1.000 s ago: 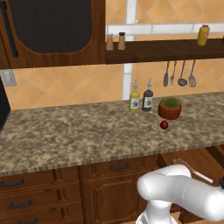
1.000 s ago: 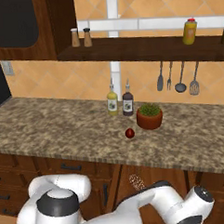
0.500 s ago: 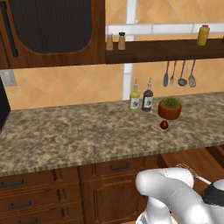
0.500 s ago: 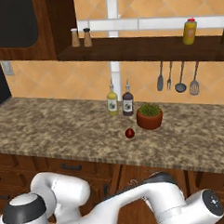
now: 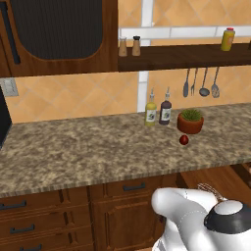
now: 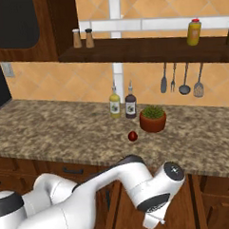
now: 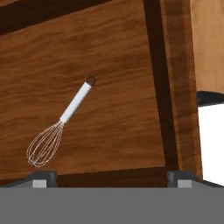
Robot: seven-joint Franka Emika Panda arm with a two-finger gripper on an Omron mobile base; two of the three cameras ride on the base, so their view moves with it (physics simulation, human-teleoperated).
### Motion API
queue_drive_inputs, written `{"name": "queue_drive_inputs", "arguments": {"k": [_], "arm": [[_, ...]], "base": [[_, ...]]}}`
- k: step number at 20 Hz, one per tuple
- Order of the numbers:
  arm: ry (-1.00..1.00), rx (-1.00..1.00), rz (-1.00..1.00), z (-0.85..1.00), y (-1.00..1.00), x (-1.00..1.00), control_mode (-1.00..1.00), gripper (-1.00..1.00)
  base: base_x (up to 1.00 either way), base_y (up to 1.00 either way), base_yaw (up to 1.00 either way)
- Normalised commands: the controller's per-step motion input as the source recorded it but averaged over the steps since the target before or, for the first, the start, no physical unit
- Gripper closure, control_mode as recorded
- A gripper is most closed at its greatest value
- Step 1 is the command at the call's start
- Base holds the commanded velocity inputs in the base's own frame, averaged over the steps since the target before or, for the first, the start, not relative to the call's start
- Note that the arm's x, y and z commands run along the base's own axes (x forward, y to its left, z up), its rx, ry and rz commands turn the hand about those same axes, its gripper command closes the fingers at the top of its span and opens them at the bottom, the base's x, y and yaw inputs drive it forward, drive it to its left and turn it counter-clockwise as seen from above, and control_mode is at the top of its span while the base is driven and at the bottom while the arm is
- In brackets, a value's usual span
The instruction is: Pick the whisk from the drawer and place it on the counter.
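The whisk (image 7: 65, 116) lies flat on the reddish-brown floor of the open drawer (image 7: 118, 65); its silver handle points up and right in the hand view, and its wire loops are at the lower left. My gripper (image 7: 111, 178) hovers above the drawer, open, with nothing between its fingertips (image 7: 41, 176). The whisk sits left of the gap's centre. In the left base view the whisk (image 5: 209, 189) peeks out beyond my white arm, inside the drawer (image 5: 215, 177), which is pulled out below the speckled granite counter (image 5: 88, 149).
On the counter stand two bottles (image 5: 158, 111), a potted plant (image 5: 190, 121) and a small red fruit (image 5: 184, 140). Long-handled utensils (image 5: 201, 82) hang on the wall under a dark shelf (image 5: 181, 55). Closed drawer fronts with black handles (image 5: 133, 187) lie to the left.
My arm has swung further over the open drawer and now covers the whisk in the right base view. The jaws have stayed open.
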Motion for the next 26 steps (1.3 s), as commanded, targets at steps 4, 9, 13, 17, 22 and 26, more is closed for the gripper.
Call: {"name": "queue_drive_inputs", "arguments": {"k": [4, 9, 13, 17, 22, 26], "arm": [[0.21, 0.04, -0.01, -0.41, -0.37, 0.64, -1.00, -1.00], [0.33, 0.12, -0.04, -0.80, -0.32, 0.20, -1.00, -1.00], [0.09, 0.13, -0.02, -0.18, -0.24, 0.37, -1.00, -1.00], [0.01, 0.11, 0.00, -0.43, -0.38, 0.03, -1.00, -1.00], [0.00, 0.10, -0.02, -0.39, -0.04, 0.12, -1.00, -1.00], [0.00, 0.00, -0.05, -0.15, 0.00, 0.31, -1.00, -1.00]], "base": [[0.00, 0.00, 0.00], [0.00, 0.00, 0.00], [0.00, 0.00, 0.00], [0.00, 0.00, 0.00], [0.00, 0.00, 0.00], [0.00, 0.00, 0.00]]}}
